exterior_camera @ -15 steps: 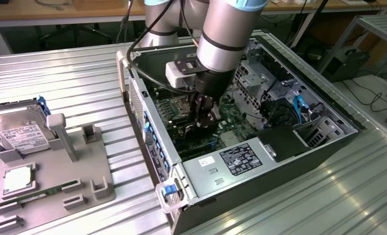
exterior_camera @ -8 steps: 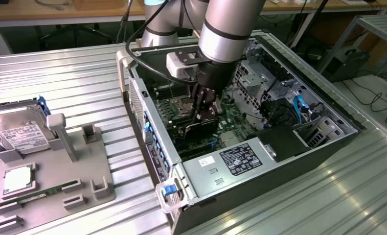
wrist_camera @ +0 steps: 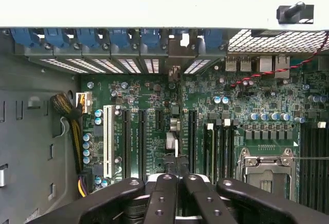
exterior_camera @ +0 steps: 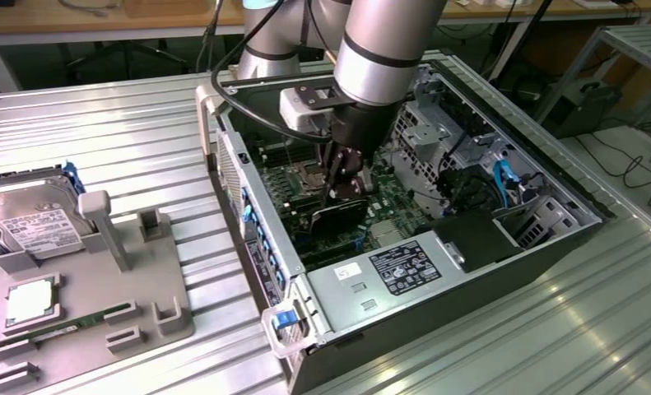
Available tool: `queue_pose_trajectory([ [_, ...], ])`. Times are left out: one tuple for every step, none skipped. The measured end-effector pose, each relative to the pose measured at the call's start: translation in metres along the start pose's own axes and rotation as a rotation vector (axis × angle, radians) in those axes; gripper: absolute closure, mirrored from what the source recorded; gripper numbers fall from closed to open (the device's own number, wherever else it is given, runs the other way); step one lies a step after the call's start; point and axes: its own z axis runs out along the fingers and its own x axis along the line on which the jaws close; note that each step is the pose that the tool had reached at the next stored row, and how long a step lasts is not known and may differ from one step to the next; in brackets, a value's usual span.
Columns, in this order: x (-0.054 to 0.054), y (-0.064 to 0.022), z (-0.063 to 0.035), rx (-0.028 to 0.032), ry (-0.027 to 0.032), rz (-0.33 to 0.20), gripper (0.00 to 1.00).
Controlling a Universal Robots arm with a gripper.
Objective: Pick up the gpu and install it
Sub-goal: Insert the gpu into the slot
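Exterior view has the gripper (exterior_camera: 345,188) down inside the open PC case (exterior_camera: 337,284), jaws clamped on the gpu (exterior_camera: 340,216), which stands edge-on over the motherboard (wrist_camera: 154,100) slots.

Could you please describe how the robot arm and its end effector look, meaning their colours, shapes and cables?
The arm is made of thick silver-grey cylindrical tubes with a black band and a light blue ring at a joint. A black cable runs along it to a light grey boxy wrist block. Below it, the end effector is black; in the wrist view its fingers are black linkage bars with round pivot pins.
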Motion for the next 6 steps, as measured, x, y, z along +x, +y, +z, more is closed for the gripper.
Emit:
queue_pose_trajectory([
  [0.0, 0.0, 0.0, 0.0, -0.0001, 0.0, 0.89],
  [0.0, 0.0, 0.0, 0.0, -0.0001, 0.0, 0.89],
  [0.0, 0.0, 0.0, 0.0, 0.0, 0.0, 0.89],
  [0.0, 0.0, 0.0, 0.0, 0.0, 0.0, 0.89],
  [0.0, 0.0, 0.0, 0.0, 0.0, 0.0, 0.89],
  [0.0, 0.0, 0.0, 0.0, -0.0001, 0.0, 0.89],
])
